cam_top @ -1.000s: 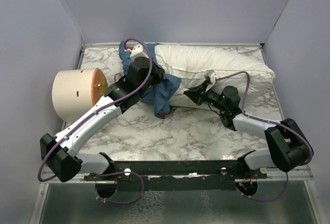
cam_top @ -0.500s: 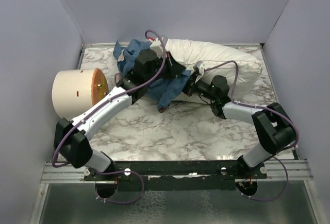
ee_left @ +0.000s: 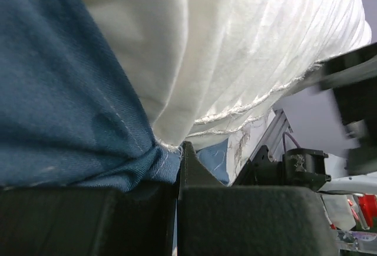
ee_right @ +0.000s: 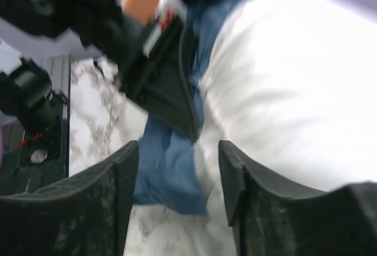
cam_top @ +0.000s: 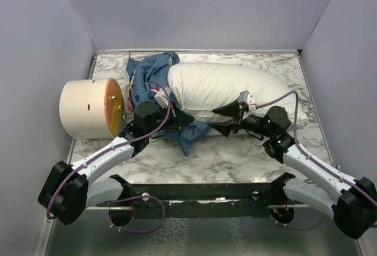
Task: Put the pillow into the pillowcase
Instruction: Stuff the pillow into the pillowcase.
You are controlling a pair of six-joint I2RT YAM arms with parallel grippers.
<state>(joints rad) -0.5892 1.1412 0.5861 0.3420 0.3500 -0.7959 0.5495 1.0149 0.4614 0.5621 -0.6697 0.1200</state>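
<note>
My left claw [cam_top: 184, 119] clamps the pillowcase [cam_top: 148, 75] edge to anchor its mouth at the pillow's [cam_top: 224, 85] end, while my right claw [cam_top: 215, 119] hangs open, empty, beside the pillow.

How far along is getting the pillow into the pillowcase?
Early. The pillowcase is only bunched at the left end of the pillow, which lies mostly bare. The left gripper pinches its blue fabric; the right gripper is open. Pulling it over the pillow remains.
</note>
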